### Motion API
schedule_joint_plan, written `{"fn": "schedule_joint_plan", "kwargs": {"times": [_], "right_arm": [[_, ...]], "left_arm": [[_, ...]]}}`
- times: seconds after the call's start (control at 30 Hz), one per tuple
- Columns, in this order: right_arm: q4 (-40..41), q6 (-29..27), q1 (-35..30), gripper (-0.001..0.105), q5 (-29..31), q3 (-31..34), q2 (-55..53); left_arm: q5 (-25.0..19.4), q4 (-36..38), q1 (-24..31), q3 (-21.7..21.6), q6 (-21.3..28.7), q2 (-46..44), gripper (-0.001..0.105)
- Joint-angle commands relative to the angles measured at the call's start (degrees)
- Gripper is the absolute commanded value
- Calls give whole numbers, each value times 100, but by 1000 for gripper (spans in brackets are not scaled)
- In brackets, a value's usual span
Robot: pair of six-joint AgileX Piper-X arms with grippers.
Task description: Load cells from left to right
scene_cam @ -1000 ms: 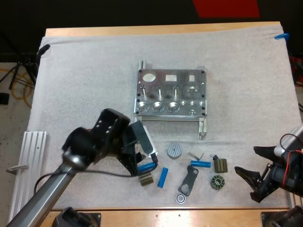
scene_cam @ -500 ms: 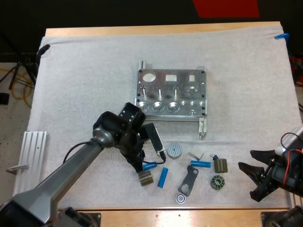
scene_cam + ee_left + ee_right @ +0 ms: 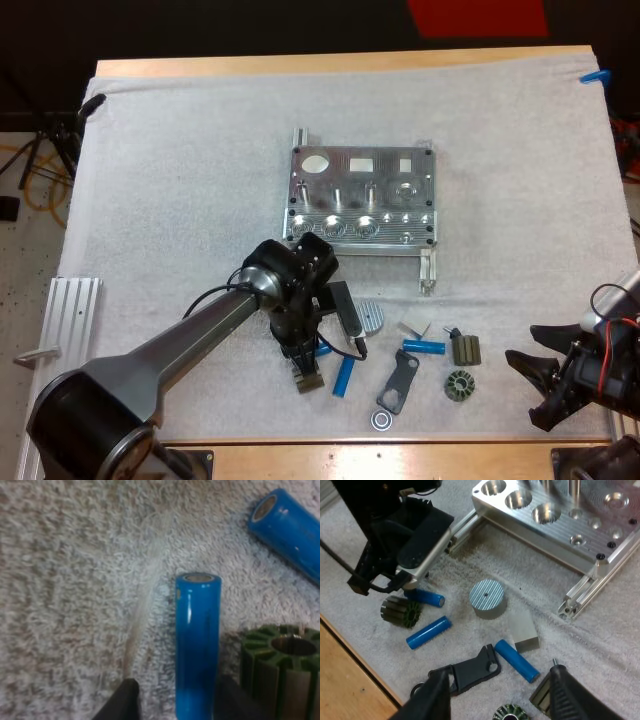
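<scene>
Mat (image 3: 180,150): soft pile under every loose part, so best to close low on the cell rather than skim its top.
Fixture (image 3: 360,205): mid-mat, with three large round pockets along its near edge. Going by the task, start at the leftmost pocket (image 3: 300,223). Turn the cell upright and square over the bore before lowering.
Left gripper (image 3: 177,703): down among the loose parts on the near side of the fixture. Fingers parted, one on each side of a blue cell, with nothing clamped yet. Centre over the cell first so both fingers meet it together and do not roll it aside.
Right gripper (image 3: 497,698): well off toward the mat's right near corner, fingers spread wide, holding nothing. Better kept clear of the left arm's path.
Cell (image 3: 197,645): flat on the mat, lengthwise between the left fingers. Grip mid-body and lift straight up before swinging toward the fixture.
Green ribbed part (image 3: 280,665): just beside the cell. Close slowly, or the finger on that side may catch or drag it.
Second cell (image 3: 290,527): apart from the first, farther out. Leave for a later pocket.
Pockets: floors lit and in view.
Hidden, cell in the high view: mostly covered by the left gripper.
Hidden, finger pads: out of sight, so the finger by the ribbed part is possibly brushing the cell already.
</scene>
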Motion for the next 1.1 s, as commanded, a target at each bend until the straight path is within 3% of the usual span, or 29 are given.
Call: {"fn": "schedule_joint_plan", "kwargs": {"times": [0.0, 0.1, 0.47, 0.53, 0.63, 0.67, 0.7, 0.83, 0.97, 1.07], "right_arm": [[45, 17, 5, 45, -41, -58, -6], [45, 17, 5, 45, -41, -58, -6], [45, 17, 5, 45, -41, -58, -6], [45, 17, 5, 45, -41, -58, -6], [32, 77, 5, 45, -41, -58, -6], [18, 163, 5, 45, -41, -58, -6], [7, 228, 5, 45, -41, -58, -6], [-46, 608, 5, 45, -41, -58, -6], [-46, 653, 5, 44, -30, -58, -6], [-62, 820, 5, 44, -30, -58, -6]], "left_arm": [[-3, 31, -16, -35, -69, 25, 34], [167, 43, -16, -35, -81, 117, 34], [21, -236, -16, 305, -81, 221, 35], [21, -269, -16, 305, -81, 221, 29], [37, -357, -16, 305, -81, 221, 13], [64, -373, -16, 305, -81, 221, 2], [62, -373, -16, 305, -81, 221, 0], [62, -356, -16, 293, -81, 100, 0], [523, -84, -16, 293, -95, -583, 0], [594, 66, -16, 293, -102, -1310, 0]]}}
